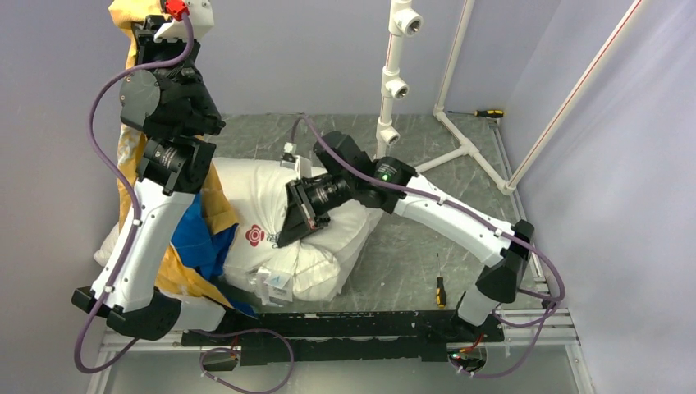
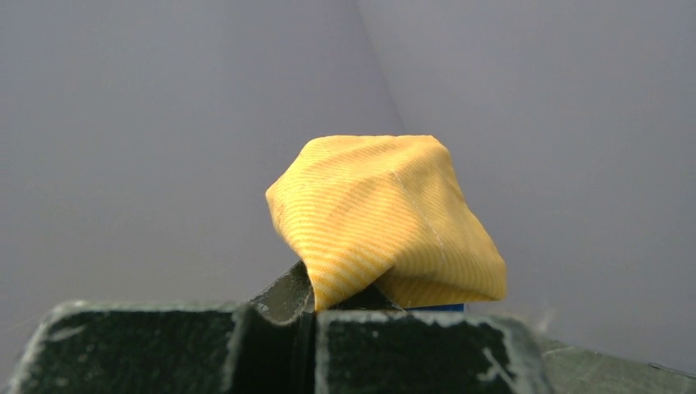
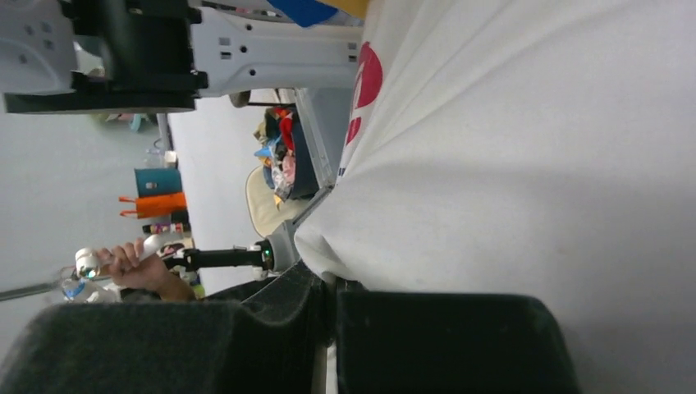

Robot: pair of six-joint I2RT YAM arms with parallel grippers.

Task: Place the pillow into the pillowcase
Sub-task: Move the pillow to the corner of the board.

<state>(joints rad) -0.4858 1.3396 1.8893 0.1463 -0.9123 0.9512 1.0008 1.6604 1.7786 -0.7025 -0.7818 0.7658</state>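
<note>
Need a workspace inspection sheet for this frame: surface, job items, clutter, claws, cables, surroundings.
Surface: grey marbled table, pillow lying on it.
Job's things: white pillow, logo end uncovered; pillowcase hoisted at left, yellow side out, hanging down onto the pillow's left part; how far the pillow is inside, cannot tell.
Clutter: far screwdriver at back right; near screwdriver by the right base.
Claws: left claw shut on pillowcase, raised high; right claw shut on pillow fabric.
Cables: purple cables looped along both arms.
Surroundings: white pipe frame at back; grey walls.
</note>
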